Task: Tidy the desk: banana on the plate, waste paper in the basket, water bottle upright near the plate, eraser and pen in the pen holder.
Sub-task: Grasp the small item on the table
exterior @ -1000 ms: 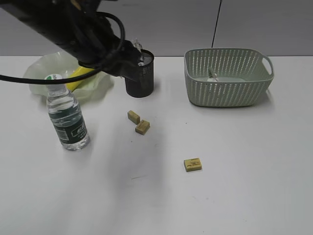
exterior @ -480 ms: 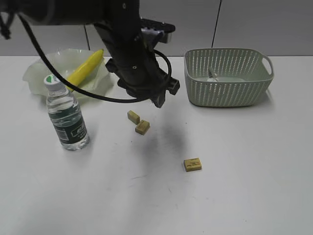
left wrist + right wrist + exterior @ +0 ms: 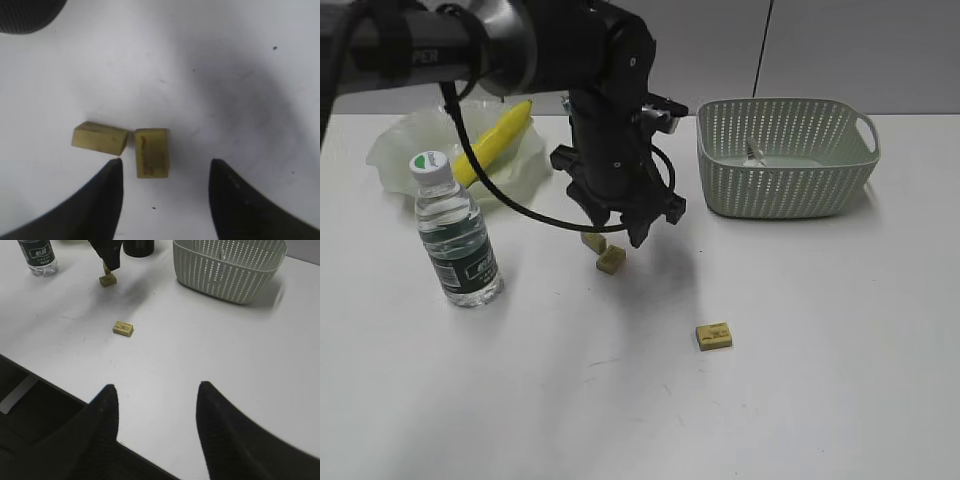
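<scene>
Left claw (image 3: 165, 192) spread above 2 tan erasers (image 3: 151, 151), right claw (image 3: 155, 412) spread, idle

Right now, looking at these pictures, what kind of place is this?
Probably a lab bench set up as a mock desk: a plain white tabletop against a grey wall, staged props like the basket and water bottle, and robot arms working.

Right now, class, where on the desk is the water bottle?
The water bottle stands upright at the left of the exterior view, just in front of the plate holding the banana.
</scene>
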